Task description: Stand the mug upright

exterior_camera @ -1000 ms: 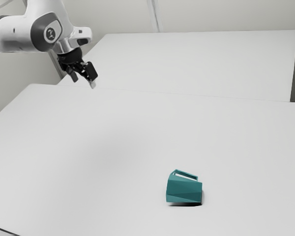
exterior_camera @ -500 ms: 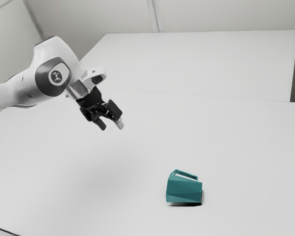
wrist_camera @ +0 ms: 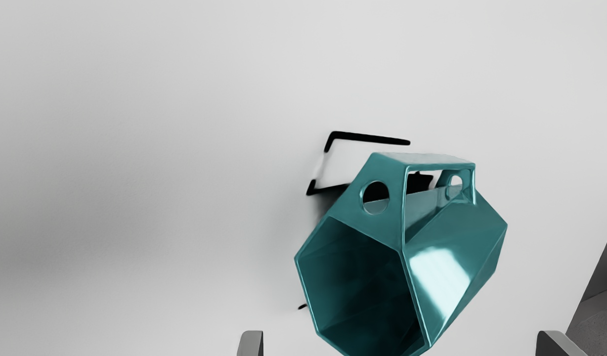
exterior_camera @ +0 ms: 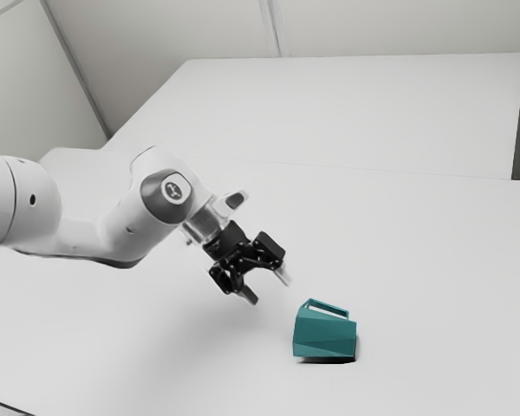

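From where I stand, the teal faceted mug point(exterior_camera: 325, 336) is lying over on its side on the white table point(exterior_camera: 139, 347), its handle point(wrist_camera: 432, 159) up on top. Its open mouth point(wrist_camera: 355, 282) faces the gripper point(exterior_camera: 267, 287), and the wrist view looks right into its dark inside. The handle is a squared-off loop with a round hole at each end, and glossy light sits on one of the mug's flat sides.

The white arm point(exterior_camera: 126, 221) reaches in from the exterior view's left and slants down, so the black gripper hangs over the table, near the mug but apart from it, on the mouth side. Its fingers point(wrist_camera: 251, 344) are spread wide, released, with nothing held between them. Black shadow marks point(wrist_camera: 370, 137) lie on the tabletop by the handle, and a grey floor point(wrist_camera: 597, 316) shows past the table's edge.
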You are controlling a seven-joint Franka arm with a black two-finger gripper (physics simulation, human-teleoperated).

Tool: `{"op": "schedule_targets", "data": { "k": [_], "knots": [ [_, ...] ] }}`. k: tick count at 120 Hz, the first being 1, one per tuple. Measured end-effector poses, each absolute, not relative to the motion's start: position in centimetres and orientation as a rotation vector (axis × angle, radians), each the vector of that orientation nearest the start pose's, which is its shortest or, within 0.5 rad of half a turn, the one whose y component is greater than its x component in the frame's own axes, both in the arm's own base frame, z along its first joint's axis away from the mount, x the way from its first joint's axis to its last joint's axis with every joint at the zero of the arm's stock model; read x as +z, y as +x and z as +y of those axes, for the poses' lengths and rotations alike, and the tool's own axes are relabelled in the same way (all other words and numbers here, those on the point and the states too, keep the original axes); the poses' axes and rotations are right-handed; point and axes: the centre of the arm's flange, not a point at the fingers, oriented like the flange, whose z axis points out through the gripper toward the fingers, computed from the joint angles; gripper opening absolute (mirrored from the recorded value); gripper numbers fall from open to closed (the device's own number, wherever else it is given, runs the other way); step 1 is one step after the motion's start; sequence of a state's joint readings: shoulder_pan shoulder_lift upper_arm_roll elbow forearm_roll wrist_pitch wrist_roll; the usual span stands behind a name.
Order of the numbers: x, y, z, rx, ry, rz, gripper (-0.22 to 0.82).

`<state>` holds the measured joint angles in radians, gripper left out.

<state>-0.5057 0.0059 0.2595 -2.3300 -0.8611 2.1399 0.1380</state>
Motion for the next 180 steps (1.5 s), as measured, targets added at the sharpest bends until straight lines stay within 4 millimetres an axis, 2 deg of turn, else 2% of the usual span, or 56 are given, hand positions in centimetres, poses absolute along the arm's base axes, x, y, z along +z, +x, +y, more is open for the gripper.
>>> {"op": "schedule_targets", "data": {
  "k": [11, 24, 42, 56, 67, 90, 117, 153, 180],
  "knots": [
    [31.1, 46.9, -16.6, -0.314, 2.412, 0.246, 0.60],
    [30.0, 46.9, -17.3, -0.321, 2.373, 0.264, 0.60],
    [29.5, 46.6, -18.4, -0.318, 2.339, 0.252, 0.60],
    [29.5, 46.1, -19.7, -0.316, 2.328, 0.212, 0.55],
    [29.5, 46.0, -20.2, -0.312, 2.323, 0.188, 0.47],
    [29.6, 45.7, -21.3, -0.304, 2.311, 0.150, 0.23],
    [30.0, 45.8, -21.5, -0.285, 2.306, 0.123, -0.02],
    [30.3, 45.8, -22.4, -0.275, 2.290, 0.118, -0.14],
    [32.3, 46.6, -23.9, -0.235, 2.276, 0.084, -0.16]
  ]
}}
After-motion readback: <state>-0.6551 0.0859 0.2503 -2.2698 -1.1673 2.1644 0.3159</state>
